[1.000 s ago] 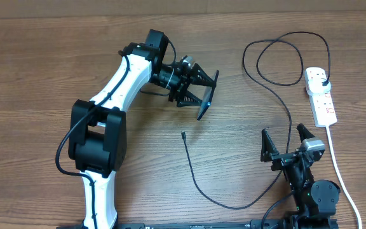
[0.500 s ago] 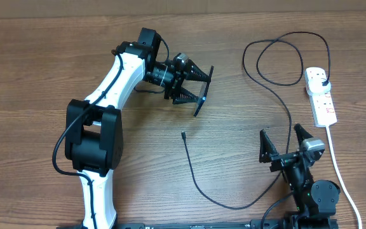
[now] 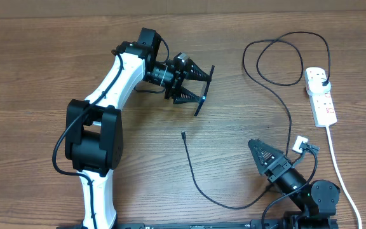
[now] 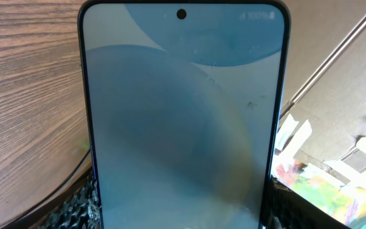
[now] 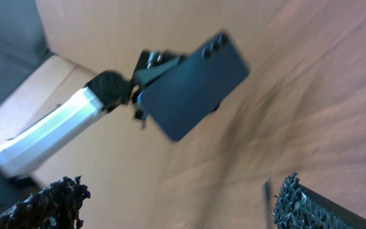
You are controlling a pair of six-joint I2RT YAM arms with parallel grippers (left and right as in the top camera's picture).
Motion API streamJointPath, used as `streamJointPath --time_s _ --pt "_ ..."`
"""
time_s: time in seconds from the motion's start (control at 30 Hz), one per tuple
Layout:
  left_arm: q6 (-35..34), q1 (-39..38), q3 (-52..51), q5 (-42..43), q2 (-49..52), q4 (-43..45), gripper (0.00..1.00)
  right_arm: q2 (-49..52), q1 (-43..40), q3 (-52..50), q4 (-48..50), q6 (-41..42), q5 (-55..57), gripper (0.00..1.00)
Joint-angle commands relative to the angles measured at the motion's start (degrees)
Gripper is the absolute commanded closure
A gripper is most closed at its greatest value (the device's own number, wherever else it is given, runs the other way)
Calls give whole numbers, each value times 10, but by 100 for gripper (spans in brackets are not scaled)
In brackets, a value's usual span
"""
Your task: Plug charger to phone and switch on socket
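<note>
Now right jaws swung leftward, left jaws unmoved, gripping phone [image 4: 183, 121].

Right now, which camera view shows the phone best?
The left wrist view shows it best. There the phone fills the frame, with its lit screen facing the camera. The right wrist view shows only its dark back, small and blurred. The overhead view shows it edge-on, as a thin dark strip.

Motion-blurred, phone [image 5: 192, 86] showing its dark back, held by left gripper [image 5: 143, 86], right gripper [image 5: 176, 207] jaws wide apart
</note>
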Motion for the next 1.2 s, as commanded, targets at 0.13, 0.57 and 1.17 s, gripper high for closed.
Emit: streamJointPath --time_s 0.13,0.57,1.17 --pt "-6 2 17 37 1 2 32 -6 3 -6 5 153 -53 0" --pt "-5 2 17 39 1 2 32 -6 3 -5 3 43 -89 0" --pt "-5 2 17 51 1 3 31 47 3 52 -143 -155 97 1"
